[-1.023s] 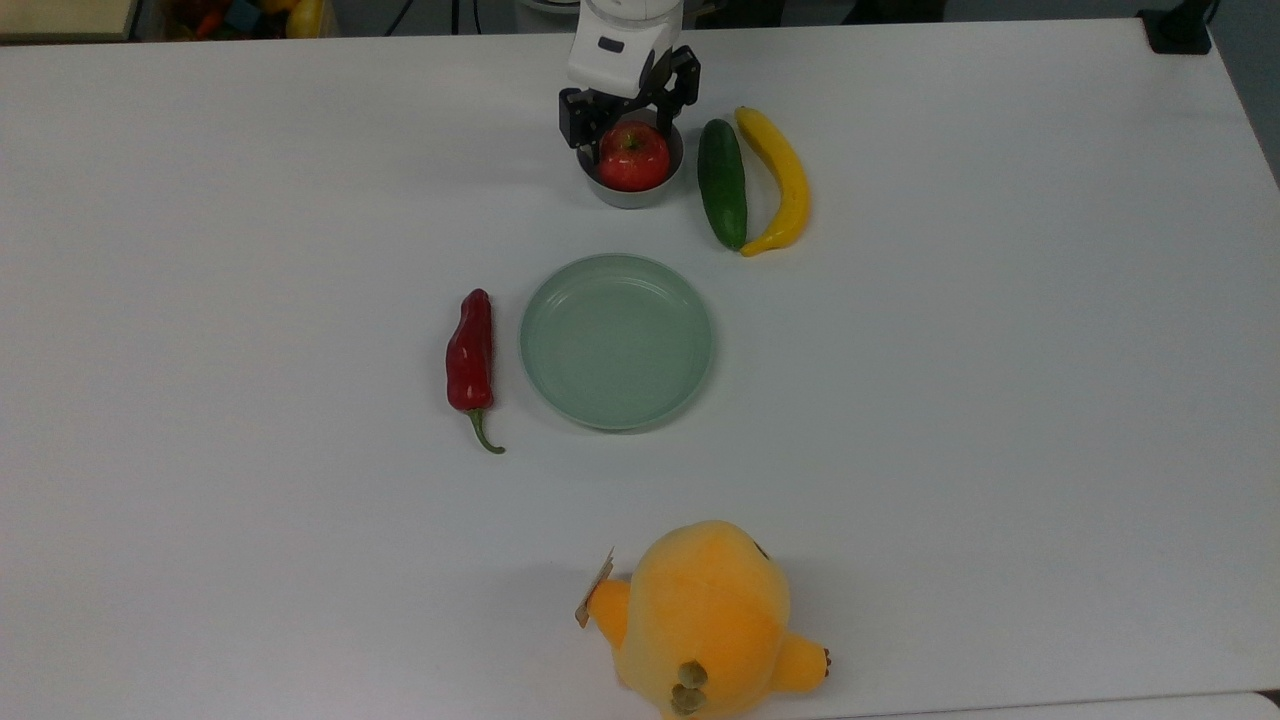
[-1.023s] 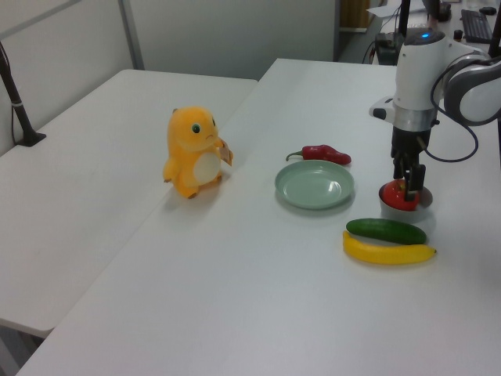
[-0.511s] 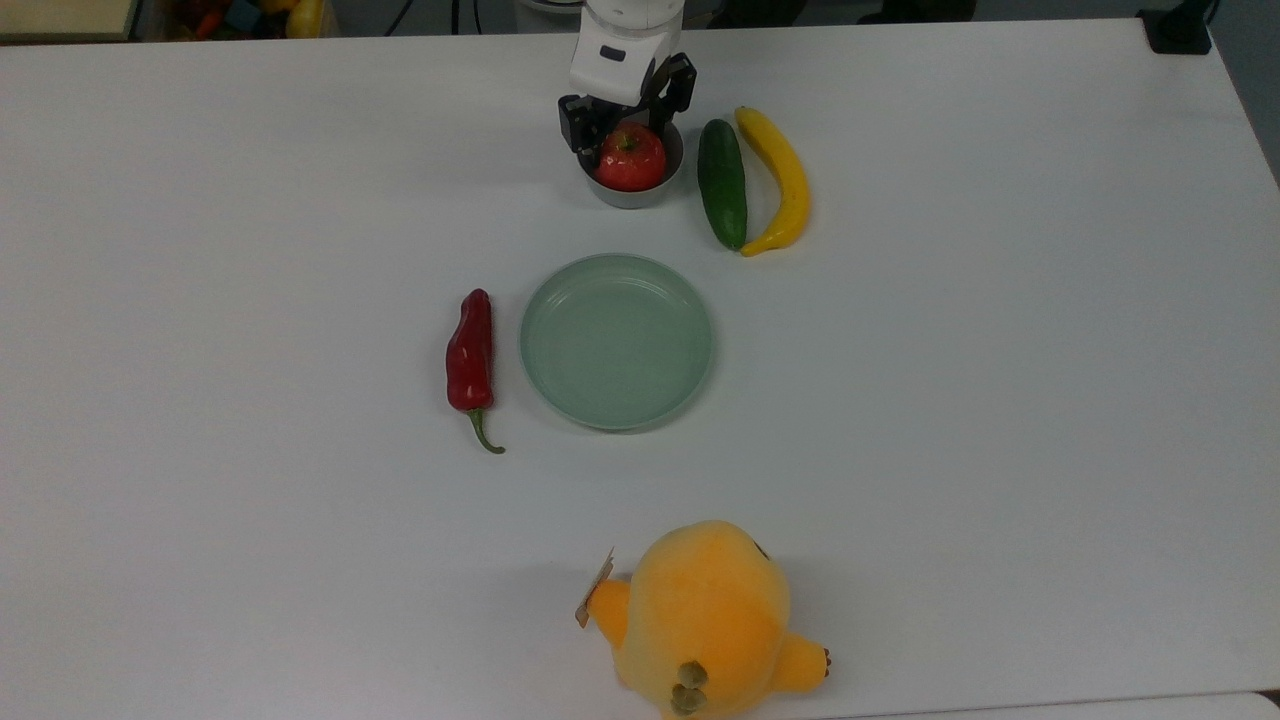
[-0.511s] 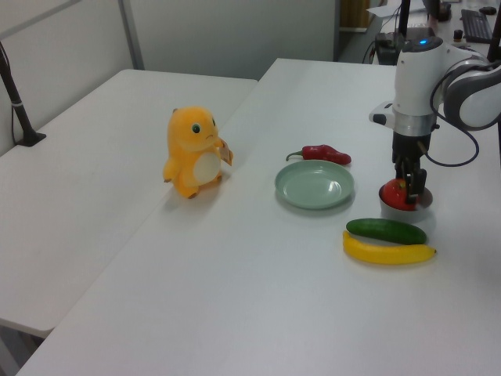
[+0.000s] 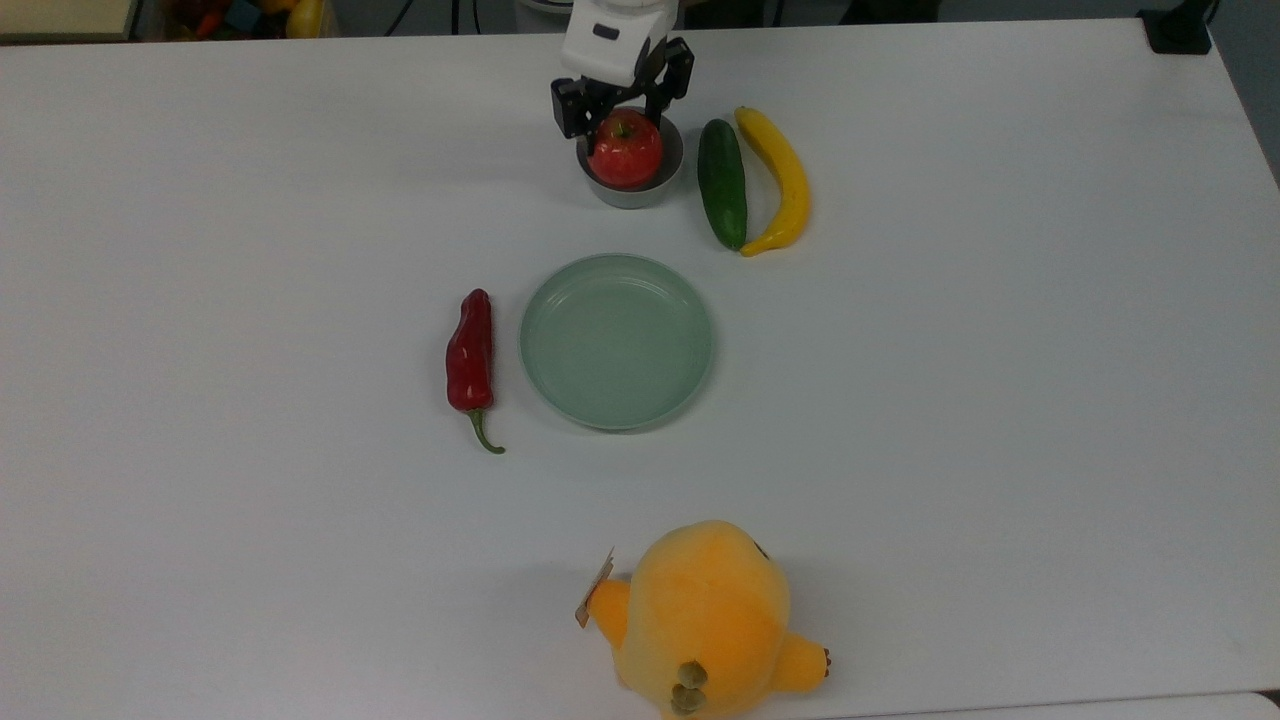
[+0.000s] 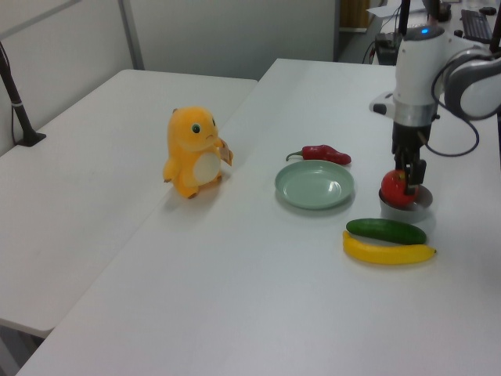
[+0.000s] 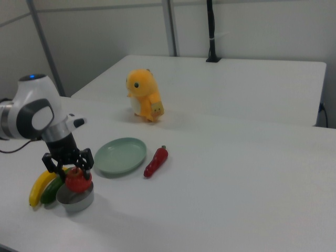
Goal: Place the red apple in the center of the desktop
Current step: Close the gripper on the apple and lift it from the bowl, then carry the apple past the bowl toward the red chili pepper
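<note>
The red apple (image 5: 626, 150) (image 6: 395, 188) (image 7: 77, 180) is held partly inside a small grey bowl (image 5: 630, 196) (image 6: 407, 210) (image 7: 76, 200) at the far middle of the white desktop (image 5: 950, 350). My gripper (image 5: 624, 120) (image 6: 409, 174) (image 7: 71, 167) comes down on it from above, its black fingers shut on the apple's sides. In the left view the apple sits partly below the bowl's rim. A pale green plate (image 5: 616, 341) lies at the centre of the desktop, nearer than the bowl in the top view.
A cucumber (image 5: 722, 182) and a banana (image 5: 782, 178) lie just to the top view's right of the bowl. A red chili pepper (image 5: 470, 352) lies left of the plate. An orange plush toy (image 5: 705, 615) stands at the near edge.
The gripper has risen with the apple in it. The apple sat low in the grey bowl before and now still has its lower part inside.
</note>
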You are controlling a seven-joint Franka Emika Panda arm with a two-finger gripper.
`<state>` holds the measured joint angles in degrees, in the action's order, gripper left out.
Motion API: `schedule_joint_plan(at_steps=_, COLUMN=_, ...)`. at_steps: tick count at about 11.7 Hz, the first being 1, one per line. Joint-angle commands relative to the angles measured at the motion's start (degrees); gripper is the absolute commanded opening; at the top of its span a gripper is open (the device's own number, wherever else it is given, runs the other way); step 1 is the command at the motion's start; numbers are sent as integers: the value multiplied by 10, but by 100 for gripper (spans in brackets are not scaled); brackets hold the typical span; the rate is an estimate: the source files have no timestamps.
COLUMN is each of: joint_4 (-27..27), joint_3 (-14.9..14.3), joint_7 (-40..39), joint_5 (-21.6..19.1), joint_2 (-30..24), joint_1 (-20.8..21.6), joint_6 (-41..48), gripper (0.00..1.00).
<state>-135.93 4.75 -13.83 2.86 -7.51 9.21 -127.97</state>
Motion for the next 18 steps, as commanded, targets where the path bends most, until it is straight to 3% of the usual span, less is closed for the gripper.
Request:
schedule_joint_plan(at_steps=1, joint_4=78, joint_3=-2, joint_7=0, joint_5=-14, joint_2=-29, joint_1=-10, joint_6=105, gripper=10)
schedule_joint_plan(at_steps=8, joint_4=349, joint_3=-4, joint_7=24, joint_5=-44, joint_2=19, joint_1=-45, joint_6=337, gripper=12)
schedule_joint_plan(at_steps=12, joint_4=456, joint_3=-8, joint_7=32, joint_5=-63, joint_2=72, joint_1=-74, joint_6=407, gripper=11)
schedule_joint_plan(at_steps=14, joint_4=482, joint_3=-26, joint_7=36, joint_5=-63, joint_2=93, joint_1=-86, joint_6=407, gripper=11)
schedule_joint_plan(at_steps=18, joint_4=551, joint_3=-90, joint_7=34, joint_5=-57, joint_2=183, joint_1=-86, joint_6=389, gripper=11)
